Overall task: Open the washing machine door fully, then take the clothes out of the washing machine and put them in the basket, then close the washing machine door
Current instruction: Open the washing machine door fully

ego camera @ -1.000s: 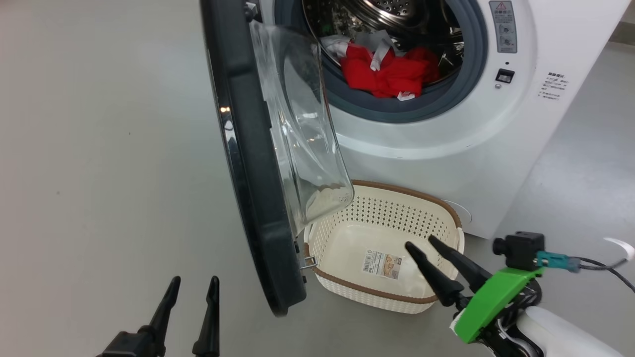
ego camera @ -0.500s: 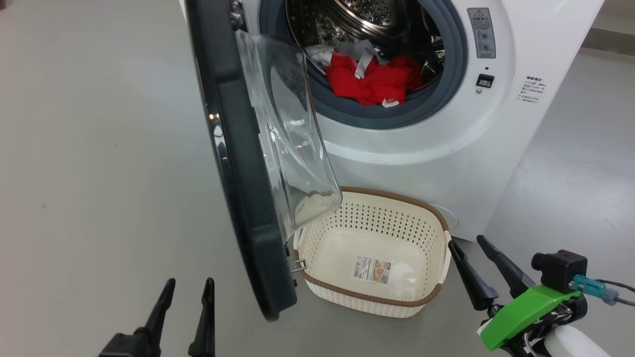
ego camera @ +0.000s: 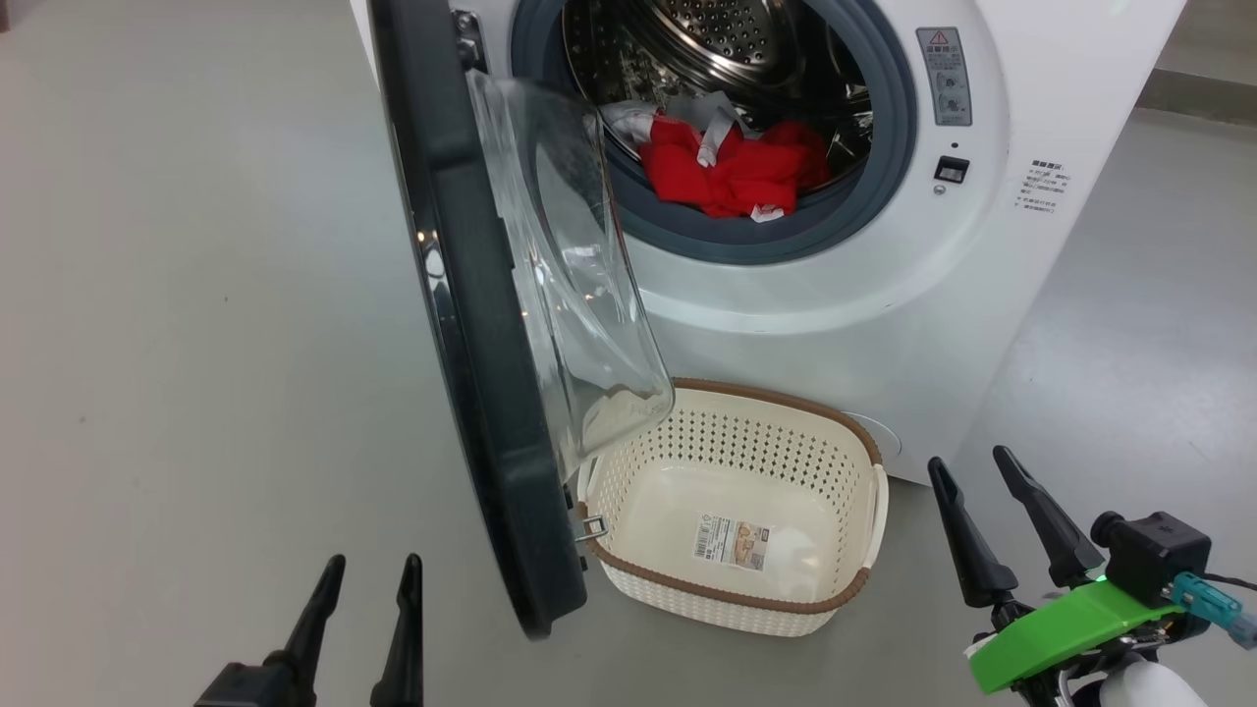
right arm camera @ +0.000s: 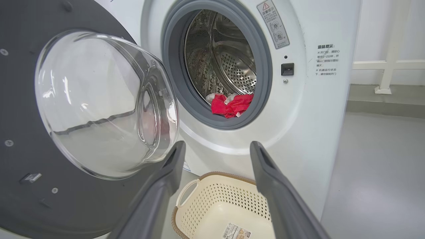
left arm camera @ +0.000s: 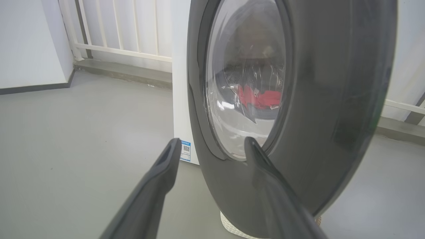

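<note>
**Door swung out, clothes in the drum, both grippers spread**

In the head view the washing machine (ego camera: 786, 324) is seen from 12 to 2 o'clock, its white front turned toward the camera and its steel drum (ego camera: 727, 39) exposed. The washing machine door (ego camera: 471, 344) is swung out from the 11 o'clock side and is seen nearly edge-on, its black rim reaching down toward 6 o'clock. The clear glass bowl is bulged toward the machine.

The basket (ego camera: 727, 442) is set on the grey floor (ego camera: 196, 295) just in front of the machine, at about 5 o'clock. Its left corner is partly hidden behind the door's lower edge, and a sticker (ego camera: 732, 538) is seen on its bottom.

The clothes (ego camera: 737, 172) are heaped at the front lip of the drum, at 12 o'clock, against the grey rubber ring (ego camera: 786, 241).

The left gripper (ego camera: 374, 562) is held at 7 o'clock, just left of the door's rim, its fingers spread and gripping nothing. The right gripper (ego camera: 968, 458) is held at 4 o'clock, just right of the basket, likewise spread and gripping nothing.
</note>
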Controlling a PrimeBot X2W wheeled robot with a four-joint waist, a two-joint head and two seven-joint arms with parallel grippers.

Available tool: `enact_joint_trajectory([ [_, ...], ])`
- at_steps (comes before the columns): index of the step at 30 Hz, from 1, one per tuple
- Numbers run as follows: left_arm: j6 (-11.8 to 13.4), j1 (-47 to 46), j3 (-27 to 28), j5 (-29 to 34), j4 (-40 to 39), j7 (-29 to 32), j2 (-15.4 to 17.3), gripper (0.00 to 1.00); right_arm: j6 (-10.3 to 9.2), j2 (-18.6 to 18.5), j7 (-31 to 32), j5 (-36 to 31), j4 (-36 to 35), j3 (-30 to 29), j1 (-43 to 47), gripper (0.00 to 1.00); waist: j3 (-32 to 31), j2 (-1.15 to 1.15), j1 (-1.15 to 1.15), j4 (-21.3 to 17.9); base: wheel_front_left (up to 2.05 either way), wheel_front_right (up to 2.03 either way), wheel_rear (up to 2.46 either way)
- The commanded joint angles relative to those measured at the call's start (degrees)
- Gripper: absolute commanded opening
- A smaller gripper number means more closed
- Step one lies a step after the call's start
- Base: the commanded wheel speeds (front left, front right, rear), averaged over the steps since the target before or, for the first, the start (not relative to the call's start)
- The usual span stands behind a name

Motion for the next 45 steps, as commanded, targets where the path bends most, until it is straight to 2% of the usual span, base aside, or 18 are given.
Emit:
enact_joint_trajectory([
  [1, -0.14, -0.47, 2.08, 0.79, -1.18, -0.70, 0.45, 1.00, 0.42, 0.28, -0.37, -1.27, -2.23, -0.58, 0.38, 1.00, -0.01, 0.00, 0.00, -0.02, 0.00, 0.00, 0.00],
  [21, -0.22, -0.85, 2.40, 0.54, -1.56, -0.70, 0.45, 1.00, 0.42, 2.18, -0.37, -4.27, -1.44, -2.86, 3.06, 1.00, -0.14, 0.00, 0.00, -0.19, 0.00, 0.00, 0.00],
  [23, -0.23, -1.17, 2.81, 0.22, -2.09, -0.70, 0.45, 0.00, 0.42, 2.19, -0.37, -4.49, -1.48, -2.84, 3.03, 1.00, -0.15, 0.00, 0.00, -0.16, 0.00, 0.00, 0.00],
  [28, 0.16, -2.45, 4.77, -1.16, -5.18, -0.70, 0.45, 0.00, 0.42, 2.14, -0.37, -4.86, -1.55, -2.64, 2.92, 1.00, -0.19, 0.00, 0.00, -0.04, 0.00, 0.00, 0.00],
  [35, 1.03, -5.38, 6.10, -4.11, -18.97, -0.70, 0.45, 0.00, 0.42, 2.04, -0.37, -5.01, -1.58, -2.44, 2.79, 1.00, -0.09, 0.00, 0.00, 0.02, 0.00, 0.00, 0.00],
  [40, 1.22, -5.72, -0.01, -4.93, -26.73, -0.70, 0.45, 0.00, 0.42, 1.96, -0.37, -5.22, -1.57, -2.11, 2.52, 1.00, 0.14, 0.00, 0.00, -0.38, 0.00, 0.00, 0.00],
  [45, 0.71, -5.84, -10.04, -6.05, -27.90, -0.70, 0.45, 0.00, 0.42, 1.69, -0.37, -5.28, -1.67, -1.88, 2.12, 1.00, 0.70, 0.00, 0.00, -0.71, 0.00, 0.00, 0.00],
])
